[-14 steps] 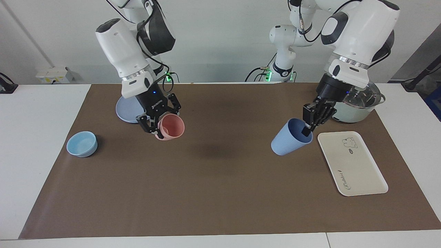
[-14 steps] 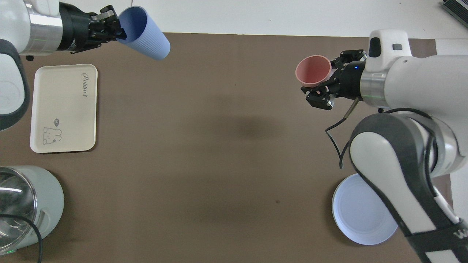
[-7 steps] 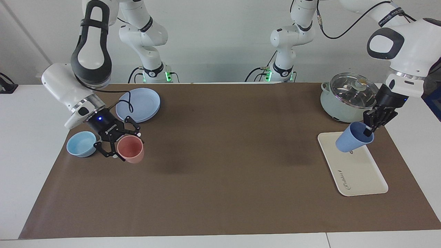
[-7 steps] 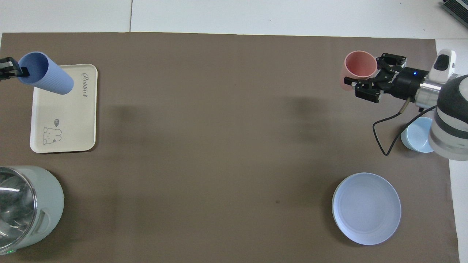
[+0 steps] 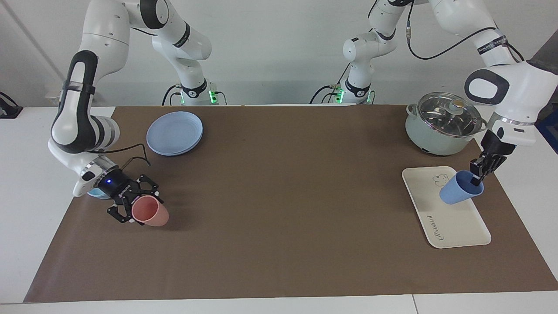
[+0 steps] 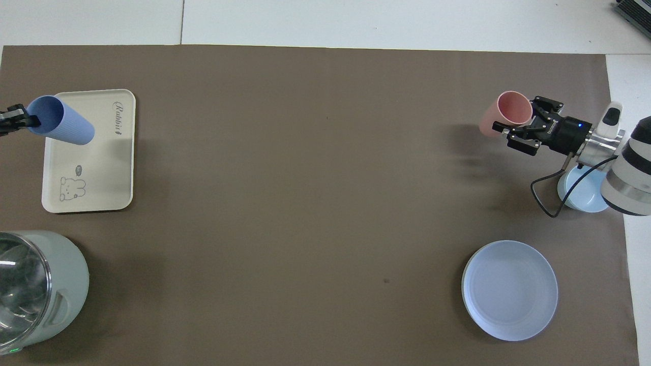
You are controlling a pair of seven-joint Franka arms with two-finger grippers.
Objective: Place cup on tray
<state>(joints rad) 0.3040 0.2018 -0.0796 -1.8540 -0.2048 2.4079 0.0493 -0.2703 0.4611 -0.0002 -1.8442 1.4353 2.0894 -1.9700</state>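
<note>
The periwinkle-blue cup (image 5: 460, 188) hangs tilted, held by its rim, low over the end of the cream tray (image 5: 449, 222) farther from the robots. I cannot tell whether its base touches the tray. My left gripper (image 5: 477, 171) is shut on the cup's rim. In the overhead view the cup (image 6: 61, 121) covers a corner of the tray (image 6: 91, 168), and the left gripper (image 6: 18, 119) shows at the picture's edge. My right gripper (image 5: 130, 205) is shut on a pink cup (image 5: 150, 211), tilted low over the mat beside the light-blue bowl; this gripper (image 6: 529, 127) and the pink cup (image 6: 506, 114) also show from overhead.
A pale green pot with a glass lid (image 5: 444, 124) stands next to the tray, nearer to the robots. Stacked round blue plates (image 5: 174, 133) lie near the right arm's base. A light-blue bowl (image 6: 582, 190) sits under the right arm's wrist.
The left gripper carried the blue cup from over the mat to over the tray and lowered it. The right gripper swung the pink cup toward its end of the table and down.
</note>
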